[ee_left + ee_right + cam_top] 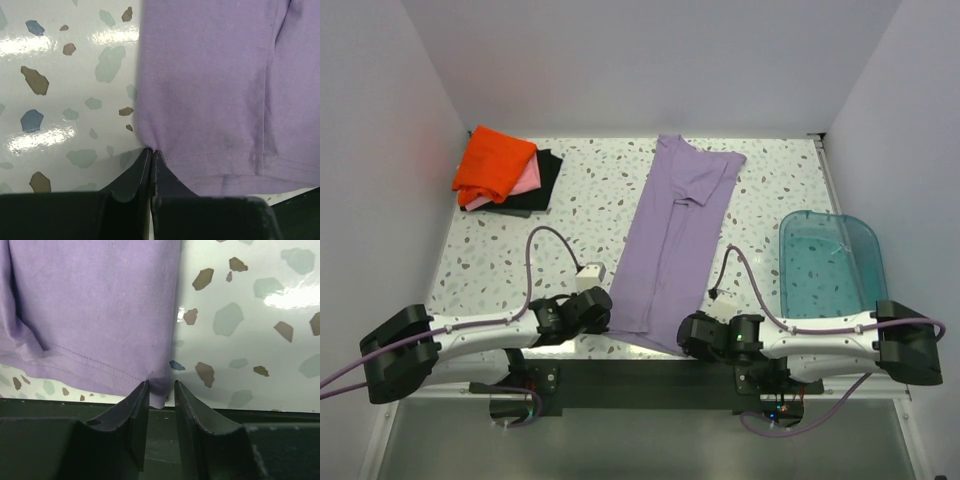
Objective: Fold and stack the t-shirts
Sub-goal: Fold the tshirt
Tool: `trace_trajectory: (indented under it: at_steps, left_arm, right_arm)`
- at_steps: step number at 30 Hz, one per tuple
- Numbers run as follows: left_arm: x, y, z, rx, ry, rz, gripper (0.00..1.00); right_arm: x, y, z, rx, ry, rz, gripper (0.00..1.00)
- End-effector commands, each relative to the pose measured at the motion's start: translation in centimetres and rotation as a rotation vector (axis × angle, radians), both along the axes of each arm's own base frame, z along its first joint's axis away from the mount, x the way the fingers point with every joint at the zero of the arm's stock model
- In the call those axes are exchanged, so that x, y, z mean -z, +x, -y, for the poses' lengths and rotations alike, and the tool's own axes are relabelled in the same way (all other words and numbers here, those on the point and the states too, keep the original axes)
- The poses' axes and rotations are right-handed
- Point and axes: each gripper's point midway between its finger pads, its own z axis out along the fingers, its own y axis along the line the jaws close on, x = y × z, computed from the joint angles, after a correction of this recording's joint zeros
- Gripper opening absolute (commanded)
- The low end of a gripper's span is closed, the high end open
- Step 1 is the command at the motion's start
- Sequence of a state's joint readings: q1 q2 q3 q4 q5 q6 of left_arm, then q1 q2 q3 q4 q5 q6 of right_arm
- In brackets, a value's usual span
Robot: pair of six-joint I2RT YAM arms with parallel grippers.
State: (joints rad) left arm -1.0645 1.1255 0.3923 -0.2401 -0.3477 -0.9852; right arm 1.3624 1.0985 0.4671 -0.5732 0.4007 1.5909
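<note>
The lavender t-shirt point(675, 235) lies folded lengthwise into a long strip down the middle of the table, hem at the near edge. My left gripper point(603, 306) is at its near left corner. In the left wrist view the jaws point(151, 150) are shut, pinching the hem corner of the shirt point(215, 85). My right gripper point(688, 336) is at the near right corner. Its jaws point(161, 386) stand slightly apart, with the shirt's point(95, 305) corner between them. The orange shirt point(495, 163) lies folded on the pink one point(523, 184) and the black one point(544, 183) at the far left.
A translucent teal bin point(828, 265) lies on the right side of the table. A small white box point(590, 273) on the left arm's cable sits just left of the shirt. The table's near edge point(250, 405) runs right under both grippers.
</note>
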Motion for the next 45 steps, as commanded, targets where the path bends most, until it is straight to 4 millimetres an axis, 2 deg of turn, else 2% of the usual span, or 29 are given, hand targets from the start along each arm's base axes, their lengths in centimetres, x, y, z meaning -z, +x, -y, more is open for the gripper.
trace_trajectory:
  at_steps: [1,4,5,8,16,19,22,25,26,27,28,29,31,32,34,35,37,38,41,45]
  left_arm:
    - [2.5,-3.2,-1.7,0.034,0.061,-0.119,0.00]
    - [2.2,-3.7,-1.4,0.044,0.049,-0.120,0.00]
    - [2.2,-3.8,-1.2,0.050,0.047,-0.121,0.00]
    - [2.4,-4.3,-0.9,0.060,0.051,-0.128,0.00]
    - [2.4,-4.4,-0.8,0.057,0.063,-0.120,0.00]
    - [2.1,-4.3,-0.7,0.057,0.055,-0.115,0.00]
    - [2.0,-4.4,-0.8,0.064,0.052,-0.113,0.00]
    - [2.0,-4.7,-0.8,0.072,0.053,-0.117,0.00]
    - [2.0,-4.9,-0.8,0.074,0.052,-0.118,0.00]
    - [2.0,-5.1,-0.7,0.083,0.051,-0.120,0.00]
    - [2.0,-5.3,-0.7,0.083,0.052,-0.122,0.00]
    - [1.9,-5.4,-0.7,0.085,0.053,-0.124,0.00]
    - [1.5,-6.0,-0.4,0.099,0.046,-0.123,0.00]
    - [1.3,-6.1,-0.3,0.103,0.046,-0.120,0.00]
    - [0.3,-5.7,0.1,0.101,0.037,-0.100,0.00]
    - [-0.1,-5.5,0.4,0.101,0.033,-0.089,0.00]
    - [-2.1,-4.0,1.5,0.103,0.036,-0.021,0.00]
    - [-2.8,-3.4,1.8,0.100,0.044,0.002,0.00]
    - [-5.9,-0.5,3.6,0.088,0.052,0.067,0.00]
    - [-7.7,3.8,4.7,0.064,0.018,0.108,0.00]
  right_arm:
    - [1.6,-0.4,5.4,-0.030,-0.221,0.008,0.32]
    - [1.3,-0.6,6.2,-0.036,-0.238,0.006,0.36]
    - [1.2,-0.6,6.2,-0.037,-0.234,0.004,0.41]
    - [1.3,-1.2,6.2,-0.037,-0.201,-0.019,0.48]
    - [3.2,-2.6,3.9,-0.059,-0.148,-0.112,0.47]
    - [4.1,-3.0,3.9,-0.066,-0.161,-0.139,0.42]
    - [4.1,-3.0,4.1,-0.069,-0.172,-0.136,0.35]
    - [3.7,-3.0,4.3,-0.078,-0.177,-0.132,0.14]
    - [3.6,-3.1,4.8,-0.090,-0.197,-0.133,0.03]
    - [3.2,-3.1,4.7,-0.101,-0.198,-0.131,0.00]
    - [2.7,-3.0,4.8,-0.107,-0.203,-0.125,0.00]
    - [2.5,-3.1,5.9,-0.120,-0.248,-0.128,0.00]
    - [1.3,-3.0,5.8,-0.134,-0.240,-0.112,0.00]
    - [1.0,-2.9,6.6,-0.143,-0.272,-0.105,0.00]
    - [-0.4,-2.4,6.5,-0.143,-0.258,-0.071,0.00]
    - [-0.9,-2.1,7.2,-0.150,-0.290,-0.054,0.00]
    - [-2.5,-1.2,6.5,-0.147,-0.276,-0.002,0.00]
    - [-3.1,-0.3,7.0,-0.149,-0.308,0.043,0.01]
    - [-5.7,1.7,5.4,-0.169,-0.317,0.089,0.02]
    - [-6.9,5.4,4.5,-0.164,-0.356,0.118,0.01]
